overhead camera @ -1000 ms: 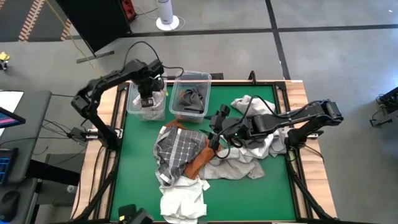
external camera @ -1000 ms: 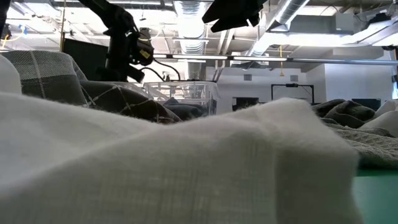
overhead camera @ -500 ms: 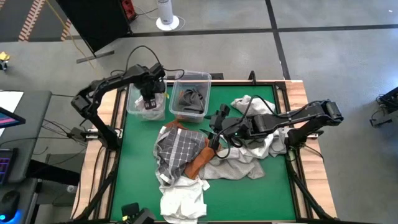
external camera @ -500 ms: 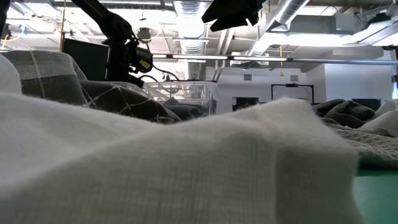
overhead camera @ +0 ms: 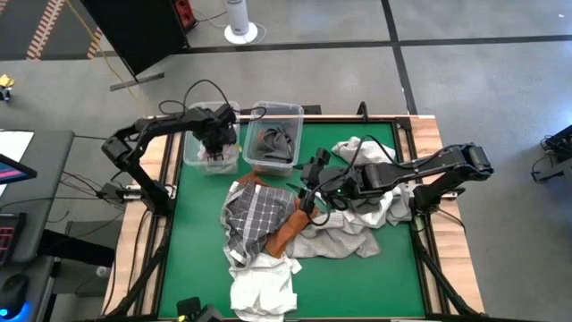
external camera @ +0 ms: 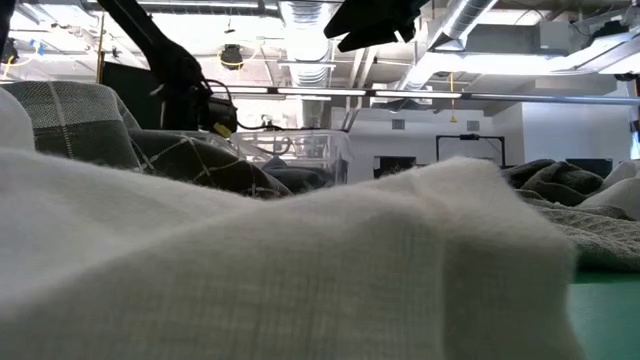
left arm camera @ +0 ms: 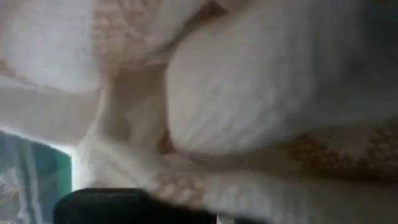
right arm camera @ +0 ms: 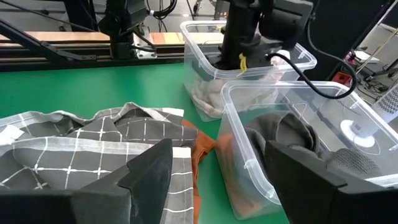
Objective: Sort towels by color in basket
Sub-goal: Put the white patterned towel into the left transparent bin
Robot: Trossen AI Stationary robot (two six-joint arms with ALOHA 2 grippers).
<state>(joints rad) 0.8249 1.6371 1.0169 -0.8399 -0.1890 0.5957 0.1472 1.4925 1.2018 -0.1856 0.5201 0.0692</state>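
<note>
A green table [overhead camera: 384,277] with wooden edges stands on grey floor. At 12 o'clock beyond it, a white round-based stand [overhead camera: 239,22]; a black panel [overhead camera: 147,31] at 11.

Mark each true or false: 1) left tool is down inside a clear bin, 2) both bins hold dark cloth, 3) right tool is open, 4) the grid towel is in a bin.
1) True. The left tool reaches down into the clear plastic bin holding pale cloth.
2) False. Only the other clear plastic bin holds dark grey cloth.
3) True. The right tool has its fingers spread wide.
4) False. The grey towel with white grid lines lies on the green table.
</note>
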